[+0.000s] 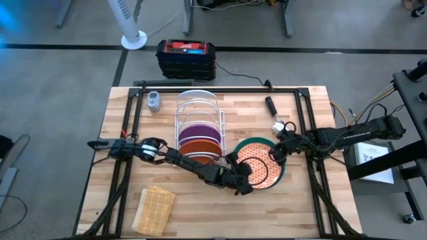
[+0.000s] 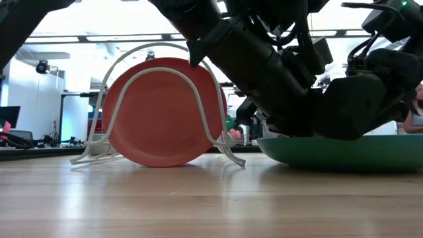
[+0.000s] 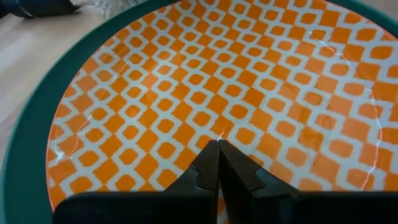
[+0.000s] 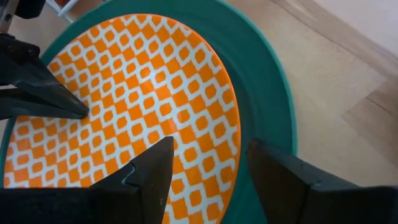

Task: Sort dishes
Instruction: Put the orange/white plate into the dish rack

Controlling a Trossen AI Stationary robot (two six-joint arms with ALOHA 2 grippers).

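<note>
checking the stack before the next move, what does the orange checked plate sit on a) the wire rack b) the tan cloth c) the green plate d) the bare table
c: the orange checked plate lies flat inside the larger green plate, whose rim shows all round it.

- An orange-patterned plate (image 4: 134,99) is seen resting inside a larger teal-green plate (image 4: 261,81).
- The right gripper (image 4: 208,180) is held parted over the patterned plate's rim.
- The left gripper (image 4: 78,111) is pointed onto the patterned plate.
</note>
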